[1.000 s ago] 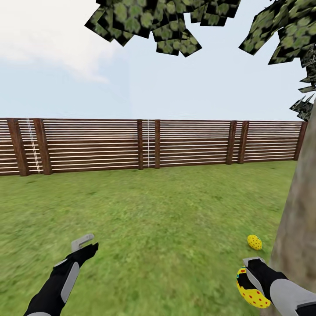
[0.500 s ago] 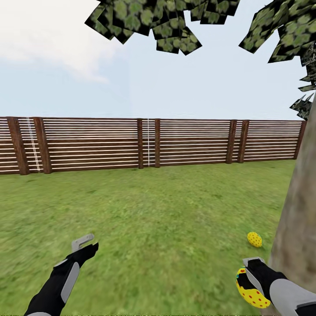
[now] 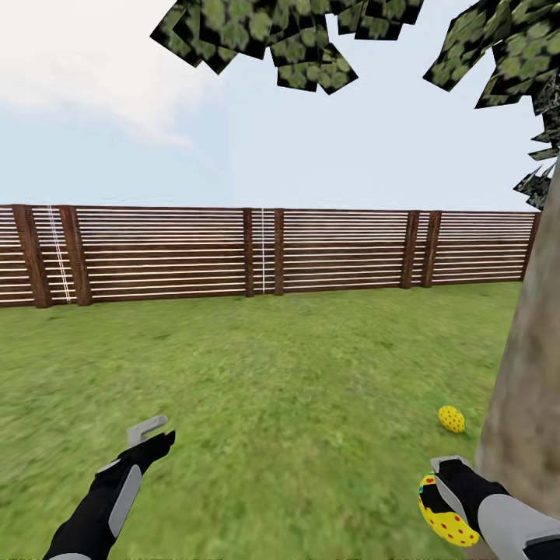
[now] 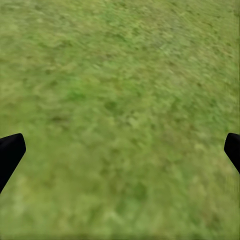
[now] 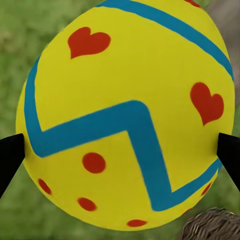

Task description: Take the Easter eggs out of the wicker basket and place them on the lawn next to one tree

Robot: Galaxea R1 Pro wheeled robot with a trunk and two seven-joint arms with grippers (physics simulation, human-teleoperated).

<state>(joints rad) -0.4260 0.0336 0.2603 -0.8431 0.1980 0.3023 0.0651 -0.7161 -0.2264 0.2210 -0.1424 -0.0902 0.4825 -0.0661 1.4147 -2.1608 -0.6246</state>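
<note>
A yellow Easter egg [image 3: 440,516] with red dots and a blue zigzag is held in my right gripper [image 3: 445,498], low at the right, just in front of the pale tree trunk [image 3: 529,404]. In the right wrist view the same egg [image 5: 127,112] sits between the two dark fingertips [image 5: 10,155]. A second egg [image 3: 451,418] lies on the lawn [image 3: 280,389] close to the trunk's base. My left gripper [image 3: 152,435] hangs open over bare grass [image 4: 120,120], its fingertips [image 4: 10,152] wide apart. A bit of brown wicker [image 5: 210,227] shows behind the held egg.
A brown slatted wooden fence [image 3: 264,253] runs across the far edge of the lawn. Dark leafy branches [image 3: 280,39] hang overhead. Open grass stretches ahead and to the left.
The view has shifted slightly, so the egg on the grass and the trunk sit a little higher in the picture. Both arms hold their poses.
</note>
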